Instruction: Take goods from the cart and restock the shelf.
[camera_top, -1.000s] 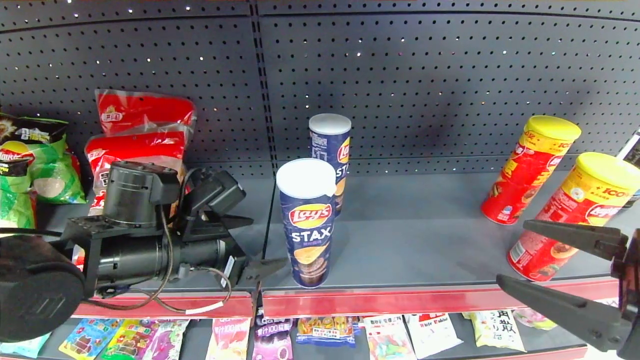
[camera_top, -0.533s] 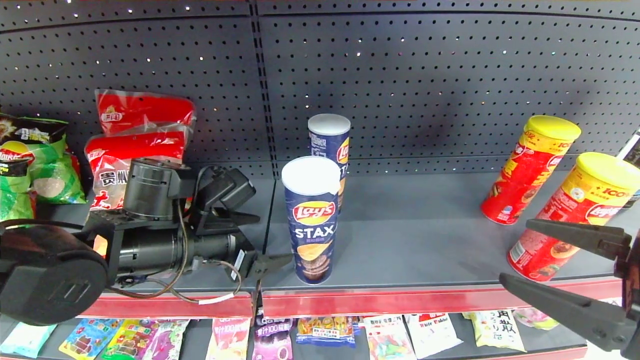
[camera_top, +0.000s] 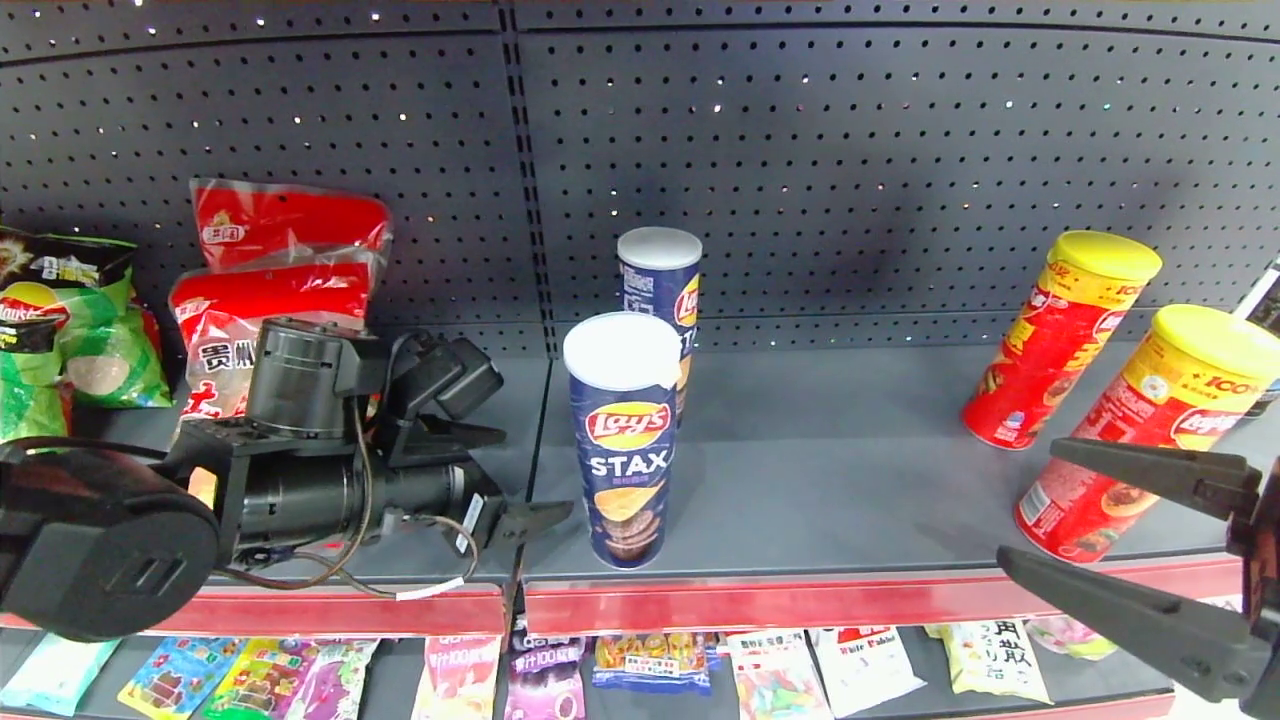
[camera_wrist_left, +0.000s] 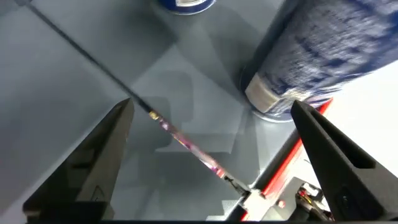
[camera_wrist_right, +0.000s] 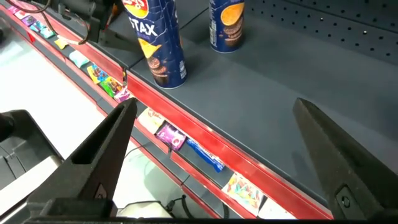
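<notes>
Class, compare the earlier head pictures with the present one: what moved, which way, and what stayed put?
The left claw, open and empty, slid toward the robot's right, then eased back slightly. The front blue can shifted a little rightward with that first move and stands upright beside the claw. The rear blue can, both red cans and the open right claw stayed put.

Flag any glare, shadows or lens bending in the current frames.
Head view: the pegboard top seam bows, so wide-angle bending; a soft shadow patch lies on it right of centre. Left wrist view: the coloured strip along the shelf seam is packets below showing through, not glare. Right wrist view: even light on the shelf floor, no hot spots.
</notes>
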